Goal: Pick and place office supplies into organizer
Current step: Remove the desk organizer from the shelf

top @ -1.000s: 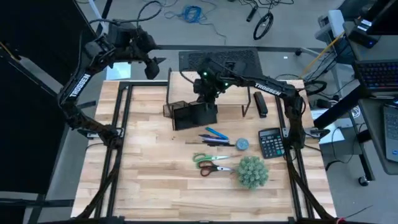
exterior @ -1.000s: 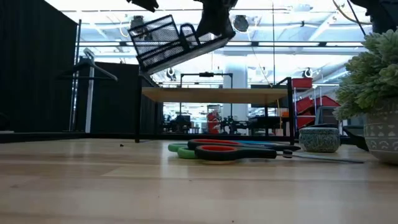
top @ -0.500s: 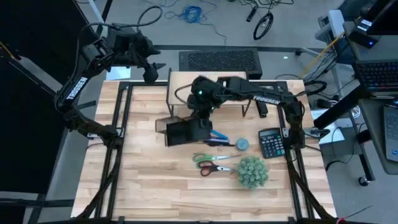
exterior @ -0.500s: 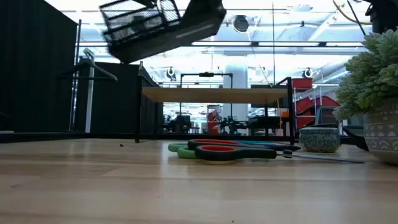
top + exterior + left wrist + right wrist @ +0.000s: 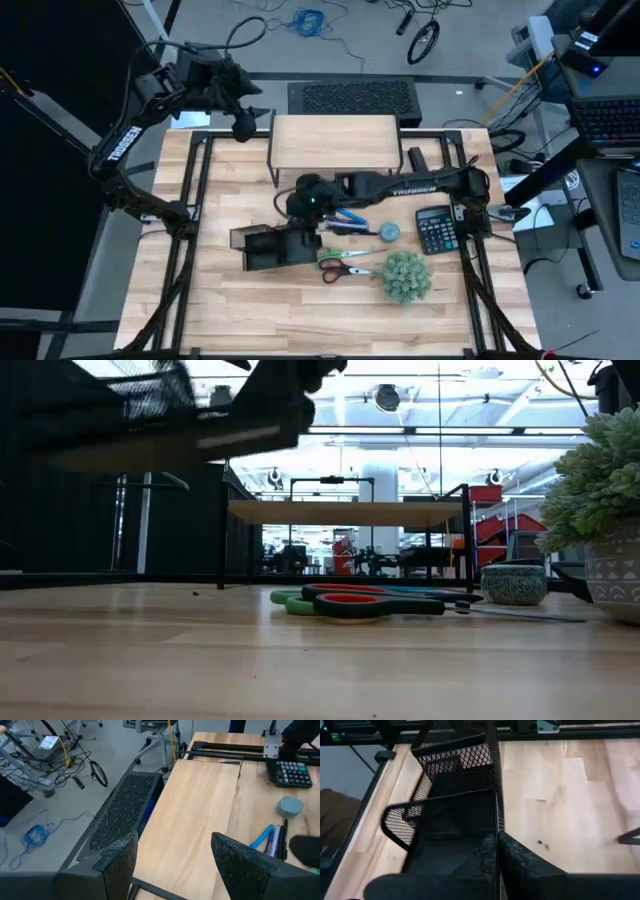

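Note:
The organizer (image 5: 265, 248), a black mesh tray with a taller square section, hangs in the air over the table's middle left. The low view shows the organizer (image 5: 170, 415) well above the wood. My right gripper (image 5: 300, 215) is shut on it. To its right, blue and dark pens (image 5: 348, 220) and two pairs of scissors, one green-handled (image 5: 335, 256) and one red-handled (image 5: 345, 271), lie flat on the table. My left gripper (image 5: 175, 870) hovers open and empty above the table's far left corner, by the wooden riser (image 5: 335, 140). My right gripper pinches an upright mesh wall (image 5: 496, 827) of the organizer's lower section. One finger (image 5: 520, 865) is outside that wall and the other is inside the compartment. The fingers come slanting down from the table's right. The organizer is lifted clear and tilted.
A fuzzy green plant (image 5: 405, 277) stands near the front right, with a black calculator (image 5: 435, 230) and a small round grey thing (image 5: 388, 232) behind it. A black stapler-like item (image 5: 418, 160) lies right of the riser. Bare wood lies at the near left.
My right gripper has carried the organizer from just in front of the riser toward the table's near edge and left. The organizer has stayed lifted clear and has swung from steeply tilted to nearer level.

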